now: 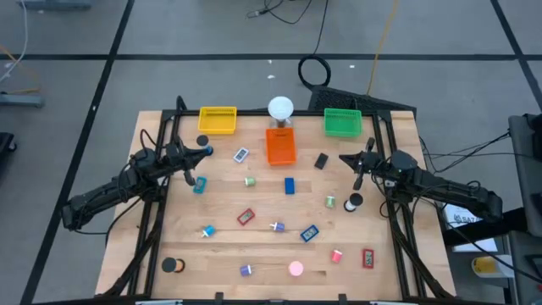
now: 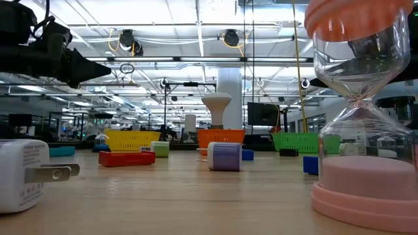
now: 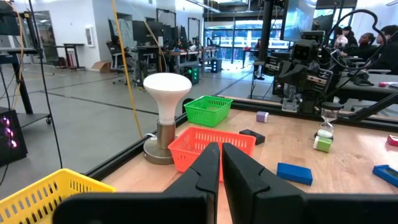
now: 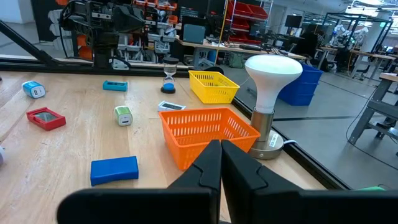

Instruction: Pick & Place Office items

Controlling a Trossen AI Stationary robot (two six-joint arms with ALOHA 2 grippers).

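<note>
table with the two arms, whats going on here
Nothing is being handled yet. The left gripper and right gripper hover shut and empty at the far side of the wooden table. Small office items, like a blue block, lie scattered; the yellow, orange and green baskets look empty.

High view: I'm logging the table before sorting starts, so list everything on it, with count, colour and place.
Trays: three along the far edge; yellow tray left, orange tray middle, green tray right.
Lamp: one, white, behind the orange tray.
Blue block: one, table centre.
Red items: one centre-left, one near right corner.
Black-capped hourglasses: three, one near left corner.
Pink hourglass: one, near edge.
Other small pieces: roughly a dozen, mixed colours, scattered.
Left pincer: shut, empty, far left.
Right pincer: shut, empty, far right.
</note>
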